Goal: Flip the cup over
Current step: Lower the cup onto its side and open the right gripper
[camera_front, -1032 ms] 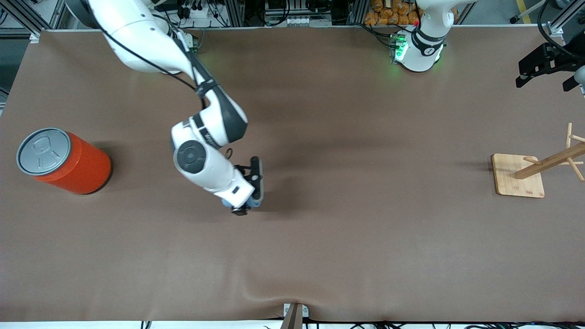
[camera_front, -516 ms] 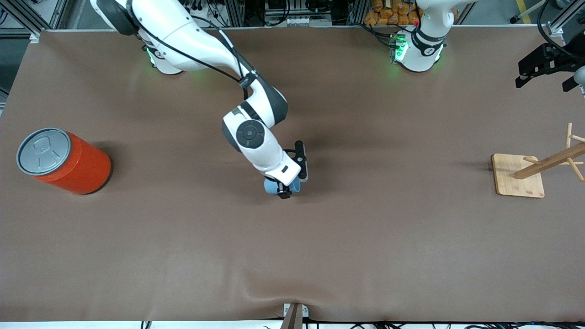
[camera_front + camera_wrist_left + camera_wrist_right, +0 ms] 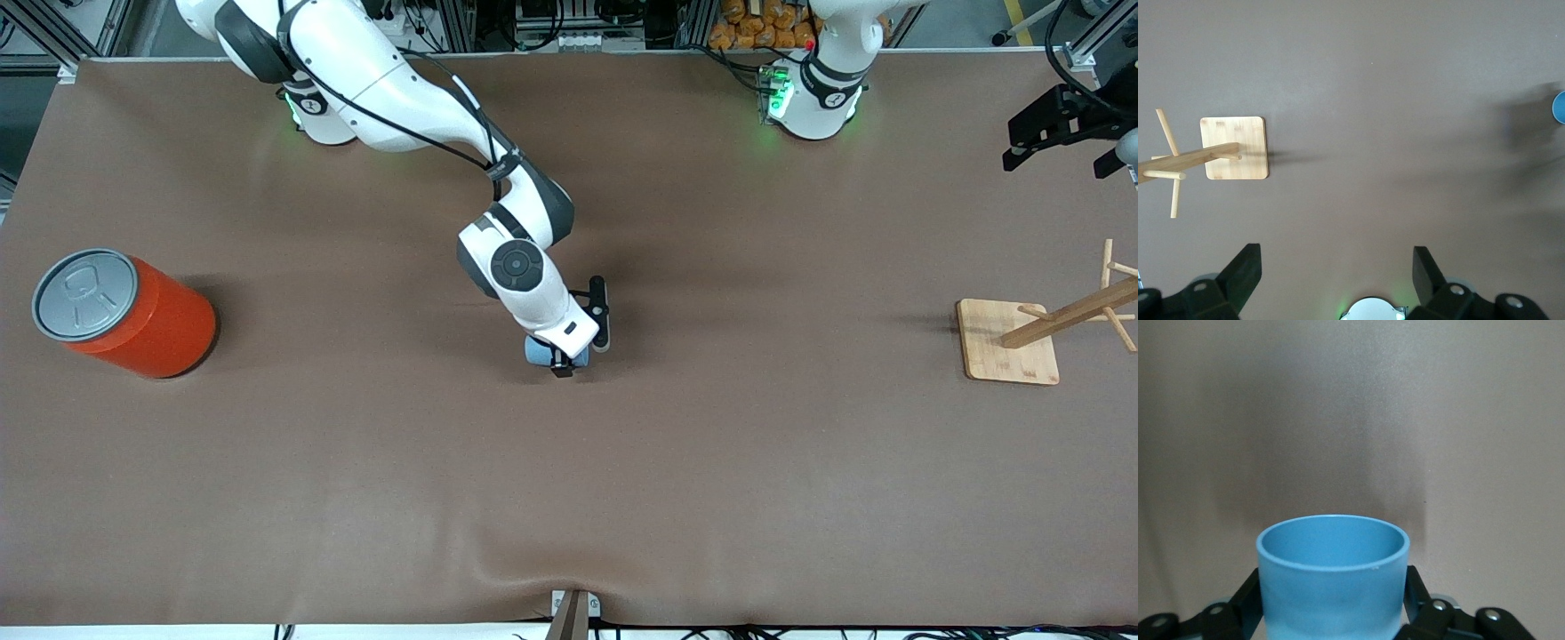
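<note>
The light-blue cup is at the middle of the table, mostly hidden under the right hand in the front view. In the right wrist view the cup fills the space between the black fingers, which lie against both its sides, and its open rim shows. My right gripper is shut on it, low over the cloth. Whether the cup rests on the table I cannot tell. My left gripper waits open and empty, high over the left arm's end; its view catches the cup's edge.
A large orange can with a grey lid stands at the right arm's end. A wooden peg rack on a square base stands at the left arm's end. Brown cloth covers the table.
The right arm has carried the cup toward the left arm's end of the table, from beside the can's side to the middle. The left arm has not moved.
</note>
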{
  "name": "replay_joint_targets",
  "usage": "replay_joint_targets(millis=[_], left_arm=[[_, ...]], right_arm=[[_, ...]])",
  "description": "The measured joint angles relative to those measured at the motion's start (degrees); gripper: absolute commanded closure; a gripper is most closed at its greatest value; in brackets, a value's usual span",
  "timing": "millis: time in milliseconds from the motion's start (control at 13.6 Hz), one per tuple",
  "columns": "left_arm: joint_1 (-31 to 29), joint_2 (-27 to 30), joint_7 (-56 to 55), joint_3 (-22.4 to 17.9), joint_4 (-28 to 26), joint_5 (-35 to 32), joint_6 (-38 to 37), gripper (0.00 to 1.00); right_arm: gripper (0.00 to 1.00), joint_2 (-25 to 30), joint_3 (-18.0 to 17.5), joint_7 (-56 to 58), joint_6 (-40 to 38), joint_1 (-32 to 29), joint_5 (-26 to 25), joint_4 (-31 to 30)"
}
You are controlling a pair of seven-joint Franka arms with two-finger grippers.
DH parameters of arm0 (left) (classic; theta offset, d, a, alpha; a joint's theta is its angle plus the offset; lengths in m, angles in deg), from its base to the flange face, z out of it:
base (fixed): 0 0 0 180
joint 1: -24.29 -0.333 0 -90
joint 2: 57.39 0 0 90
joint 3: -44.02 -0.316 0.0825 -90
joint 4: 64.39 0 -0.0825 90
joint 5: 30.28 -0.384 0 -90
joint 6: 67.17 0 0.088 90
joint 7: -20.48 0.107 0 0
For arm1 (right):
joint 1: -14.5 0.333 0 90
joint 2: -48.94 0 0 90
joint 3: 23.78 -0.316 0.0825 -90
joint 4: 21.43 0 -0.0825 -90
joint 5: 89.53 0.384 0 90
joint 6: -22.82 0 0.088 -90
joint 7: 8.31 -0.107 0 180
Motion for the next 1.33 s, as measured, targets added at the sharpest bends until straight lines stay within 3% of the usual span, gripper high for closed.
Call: replay_joint_targets(millis=[516, 959, 1327], left_arm=[[0.0, 0.0, 0.0, 0.0, -0.1, 0.1, 0.0, 0.00], [1.4, -1.7, 0.0, 1.0, -0.8, 2.9, -0.3, 0.00], [1.8, -6.7, 0.0, 1.9, -0.9, 7.3, -0.1, 0.00]], right_arm=[[0.00, 1.7, -0.3, -5.1, -1.0, 0.4, -0.8, 1.8], [0.00, 10.9, -0.7, -21.1, -10.1, 0.6, -0.3, 2.4], [0.00, 13.1, 0.2, -29.5, -11.0, -5.8, 0.0, 2.1]])
